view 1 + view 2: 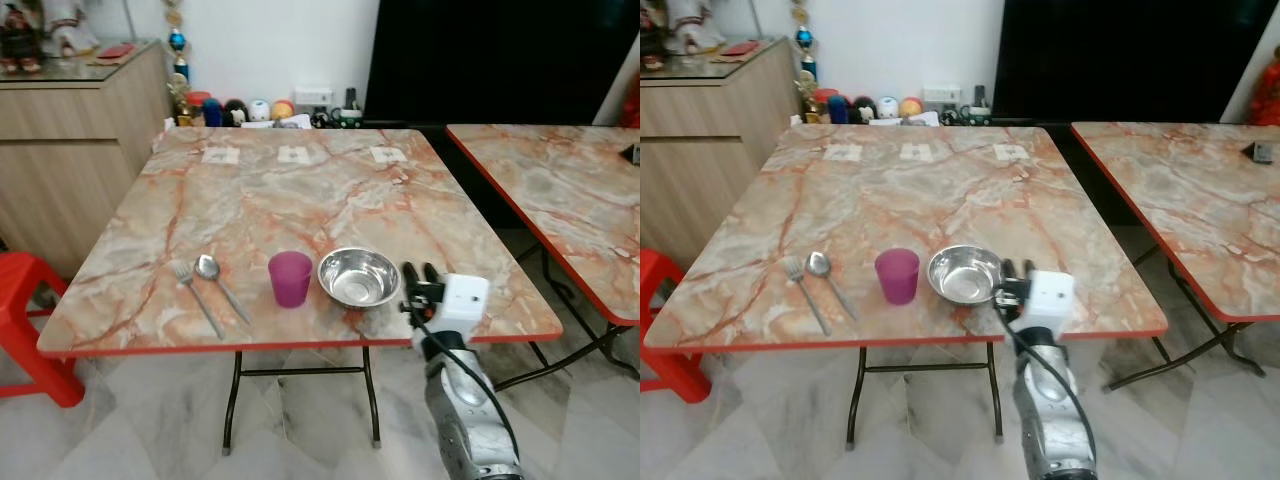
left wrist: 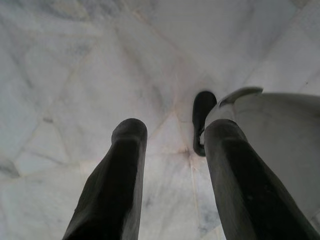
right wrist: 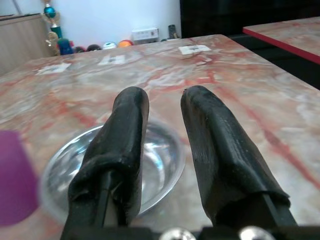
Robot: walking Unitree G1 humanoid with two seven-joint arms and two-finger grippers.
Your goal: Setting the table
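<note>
On the marble table (image 1: 300, 190), near its front edge, lie a fork (image 1: 196, 297) and a spoon (image 1: 208, 268) side by side. A purple cup (image 1: 290, 278) stands to their right, then a steel bowl (image 1: 358, 276). My right gripper (image 1: 420, 270) is just right of the bowl at table height, open, its fingertips close to the bowl's rim. In the right wrist view the bowl (image 3: 150, 160) lies under and beyond the two black fingers (image 3: 125, 130), with the cup (image 3: 15, 175) at the side. My left gripper (image 2: 172, 127) hangs open over the floor.
A second marble table (image 1: 560, 190) stands to the right across a narrow gap. A red stool (image 1: 25, 320) and a wooden cabinet (image 1: 70, 150) are on the left. Toys (image 1: 250, 108) line the wall behind. Three paper labels (image 1: 294, 154) lie near the table's far edge.
</note>
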